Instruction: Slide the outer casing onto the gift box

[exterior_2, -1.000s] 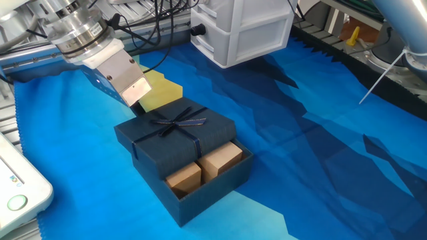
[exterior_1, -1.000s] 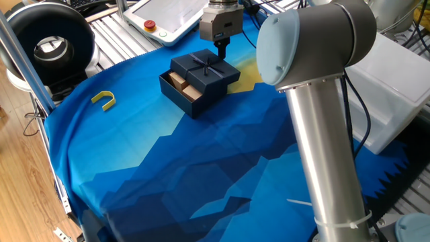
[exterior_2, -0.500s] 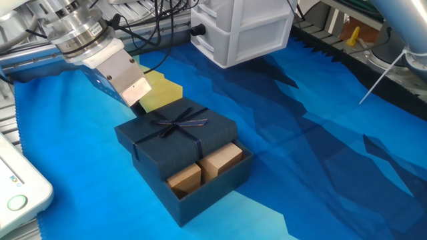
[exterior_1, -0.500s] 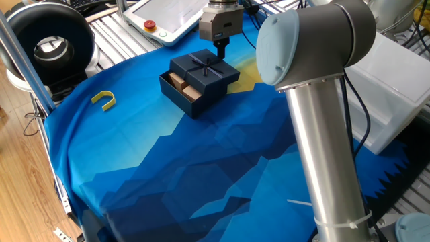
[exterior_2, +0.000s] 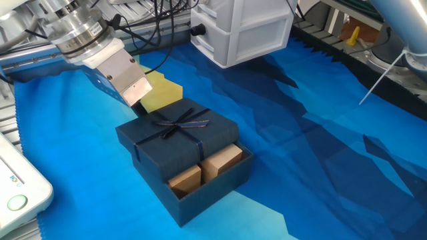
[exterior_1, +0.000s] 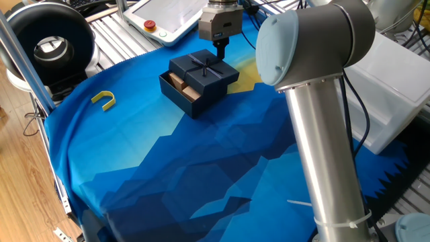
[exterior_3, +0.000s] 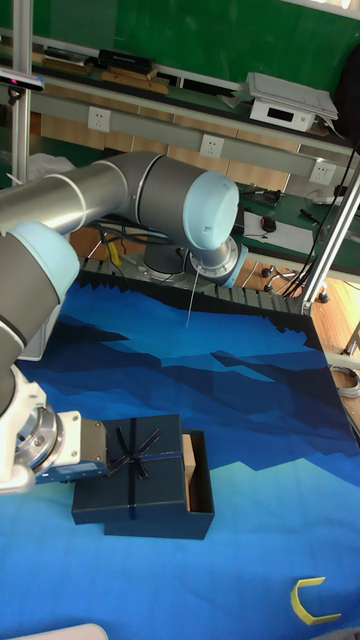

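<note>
The outer casing [exterior_1: 203,69] [exterior_2: 180,133] [exterior_3: 135,465], navy with a thin ribbon cross and bow, lies partly over the gift box [exterior_1: 180,96] [exterior_2: 207,193] [exterior_3: 203,492]. One end of that navy tray stays uncovered, and tan blocks [exterior_2: 203,170] show there. My gripper [exterior_1: 220,48] [exterior_2: 135,101] [exterior_3: 88,462] is low behind the casing, at the edge opposite the uncovered end. Its fingers look closed together with nothing between them, and they are right against the casing's back wall.
A yellow U-shaped piece [exterior_1: 103,99] [exterior_3: 312,600] lies on the blue cloth away from the box. A white drawer unit [exterior_2: 243,27] stands at the table's back. The teach pendant [exterior_1: 168,17] sits beyond the gripper. The arm's thick column [exterior_1: 322,134] fills the near right.
The casing has slid a little further over the tray, covering slightly more of the tan blocks. The gripper followed it by a small amount.
</note>
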{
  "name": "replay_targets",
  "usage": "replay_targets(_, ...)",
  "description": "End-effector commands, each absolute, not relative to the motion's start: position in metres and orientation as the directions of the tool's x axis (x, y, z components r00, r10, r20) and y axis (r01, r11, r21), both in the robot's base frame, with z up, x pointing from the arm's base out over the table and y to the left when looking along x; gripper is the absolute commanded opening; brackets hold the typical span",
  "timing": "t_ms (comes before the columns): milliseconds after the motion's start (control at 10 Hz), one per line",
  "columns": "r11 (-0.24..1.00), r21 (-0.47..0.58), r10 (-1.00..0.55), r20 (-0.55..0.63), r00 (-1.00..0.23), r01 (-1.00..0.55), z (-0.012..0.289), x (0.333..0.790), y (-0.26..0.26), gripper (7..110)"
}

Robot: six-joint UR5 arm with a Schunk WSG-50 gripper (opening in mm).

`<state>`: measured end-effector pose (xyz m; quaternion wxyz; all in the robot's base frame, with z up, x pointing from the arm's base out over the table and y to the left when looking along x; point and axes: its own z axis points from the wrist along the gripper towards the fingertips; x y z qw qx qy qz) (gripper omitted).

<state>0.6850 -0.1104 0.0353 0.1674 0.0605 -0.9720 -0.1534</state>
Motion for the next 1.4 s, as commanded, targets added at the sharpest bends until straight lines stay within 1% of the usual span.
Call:
replay_targets(0, 0.939, 0.340, -0.167, 0.305, -0.937, -0.057, 0.039, 0.686, -0.103, 7)
replay_targets(1300, 0.936, 0.351, -0.148, 0.320, -0.936, -0.028, 0.046, 0.685, -0.080, 7)
